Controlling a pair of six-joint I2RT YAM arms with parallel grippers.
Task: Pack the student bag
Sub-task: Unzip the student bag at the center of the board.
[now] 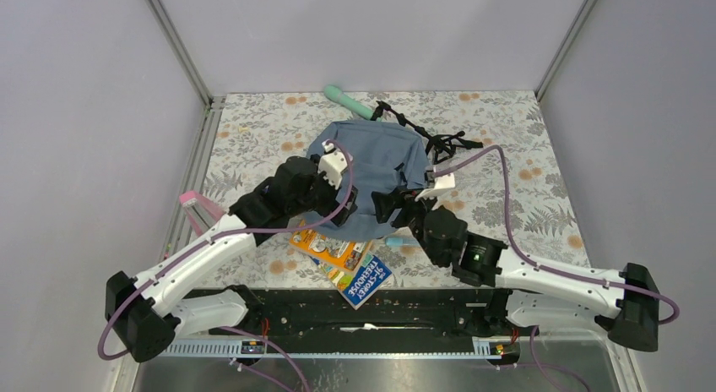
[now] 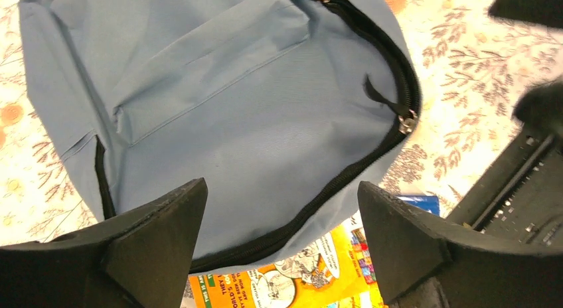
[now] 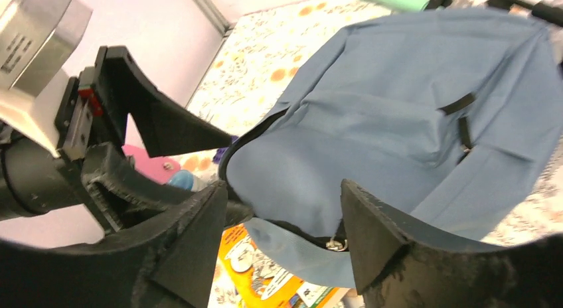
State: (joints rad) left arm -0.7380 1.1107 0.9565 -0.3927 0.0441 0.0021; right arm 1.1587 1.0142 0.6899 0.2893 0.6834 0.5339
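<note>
The student bag (image 1: 380, 160) lies flat in the middle of the table, slate-blue, with a black tripod at its far right. Its zipped edge faces the arms. My left gripper (image 1: 344, 210) hovers well above the bag, open, with nothing between its fingers (image 2: 166, 222). In the left wrist view the bag (image 2: 232, 109) and its zipper pull (image 2: 406, 122) lie beyond the open jaws. My right gripper (image 3: 285, 202) is open too, over the bag's lower lip (image 3: 299, 245) and a second pull (image 3: 335, 243). It holds nothing.
An orange picture book (image 1: 325, 247) lies partly under the bag's near edge, overlapping a blue book (image 1: 359, 278). A teal tube (image 1: 348, 100) rests beyond the bag. A pink item (image 1: 198, 204) sits at the left, and a small light-blue thing (image 1: 397, 240) lies by the right gripper.
</note>
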